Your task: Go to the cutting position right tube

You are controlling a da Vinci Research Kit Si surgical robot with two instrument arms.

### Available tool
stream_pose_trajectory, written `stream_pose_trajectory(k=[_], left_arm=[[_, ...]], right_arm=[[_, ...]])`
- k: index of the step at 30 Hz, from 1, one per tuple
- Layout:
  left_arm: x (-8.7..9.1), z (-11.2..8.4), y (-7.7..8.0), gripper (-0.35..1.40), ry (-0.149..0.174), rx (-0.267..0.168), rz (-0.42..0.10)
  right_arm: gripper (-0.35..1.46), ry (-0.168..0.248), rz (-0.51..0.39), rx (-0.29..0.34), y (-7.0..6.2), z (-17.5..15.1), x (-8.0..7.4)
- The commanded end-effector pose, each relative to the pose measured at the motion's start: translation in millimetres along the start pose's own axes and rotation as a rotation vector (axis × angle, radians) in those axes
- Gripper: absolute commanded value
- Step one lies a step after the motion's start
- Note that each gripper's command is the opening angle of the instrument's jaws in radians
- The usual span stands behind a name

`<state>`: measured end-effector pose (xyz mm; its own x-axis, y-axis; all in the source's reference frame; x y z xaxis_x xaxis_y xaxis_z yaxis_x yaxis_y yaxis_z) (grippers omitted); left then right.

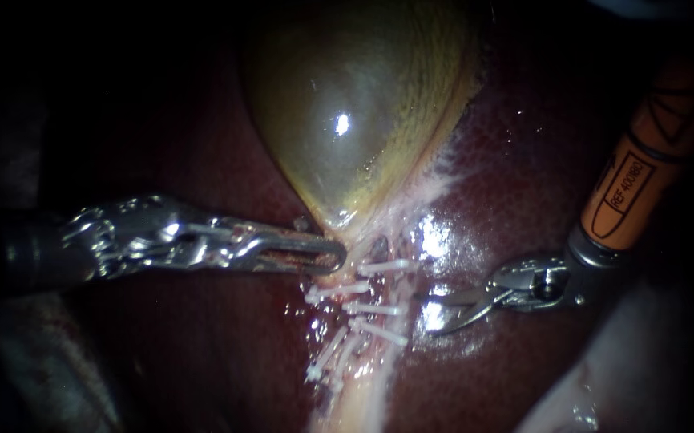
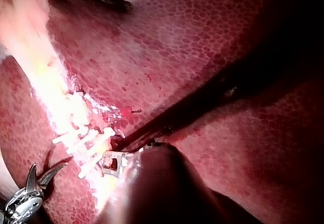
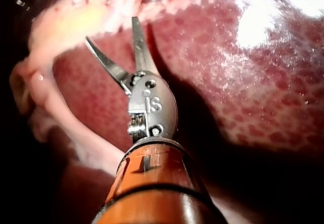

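Note:
The yellow-green gallbladder (image 1: 347, 120) narrows to a pale stalk (image 1: 363, 377) crossed by several white clips (image 1: 373, 309). My left instrument (image 1: 335, 256) comes in from the left, its jaws shut on the tissue at the gallbladder's neck, just above the clips. My right instrument (image 1: 435, 314) ends in two scissor blades standing open, tips pointing at the clips from the right, a short way off the stalk. The right wrist view shows the open blades (image 3: 112, 37) just short of the pale tissue (image 3: 76, 16). In the left wrist view the clips (image 2: 83, 143) lie beside my left instrument's jaws (image 2: 117, 161).
Dark red liver (image 1: 523, 160) surrounds the stalk and lies under both instruments; a wet glare spot (image 1: 435, 236) sits above the blades. The right instrument's orange shaft (image 1: 635, 176) runs to the upper right. A pale fold of tissue (image 1: 627, 377) fills the lower right.

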<state>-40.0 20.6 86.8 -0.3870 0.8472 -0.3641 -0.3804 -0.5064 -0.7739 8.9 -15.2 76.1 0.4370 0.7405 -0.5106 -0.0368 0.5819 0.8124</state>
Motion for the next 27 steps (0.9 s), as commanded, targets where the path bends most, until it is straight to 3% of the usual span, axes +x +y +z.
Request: stream_pose_trajectory(k=[1, 6, 10, 22, 27], left_arm=[[0.0, -0.1, 0.0, -0.35, 0.0, -0.001, 0.0], [0.0, -0.7, 0.0, -0.35, 0.001, -0.006, 0.0], [0.0, -1.2, 0.1, -0.35, -0.018, -0.004, 0.006], [-0.4, -2.0, 0.2, -0.35, -0.125, 0.024, 0.174], [-0.2, -2.6, 0.8, -0.35, -0.148, 0.031, 0.226]], right_arm=[[1.0, 0.0, 0.0, 0.0, 0.0, 0.0, 0.0], [1.05, 0.001, 0.0, -0.002, -0.1, 0.4, 0.0], [1.06, 0.002, -0.001, -0.003, -0.2, 0.9, -0.1], [1.06, 0.005, 0.056, -0.004, -0.3, 1.6, -0.3], [1.06, 0.006, 0.097, -0.004, -0.2, 1.9, -0.4]])
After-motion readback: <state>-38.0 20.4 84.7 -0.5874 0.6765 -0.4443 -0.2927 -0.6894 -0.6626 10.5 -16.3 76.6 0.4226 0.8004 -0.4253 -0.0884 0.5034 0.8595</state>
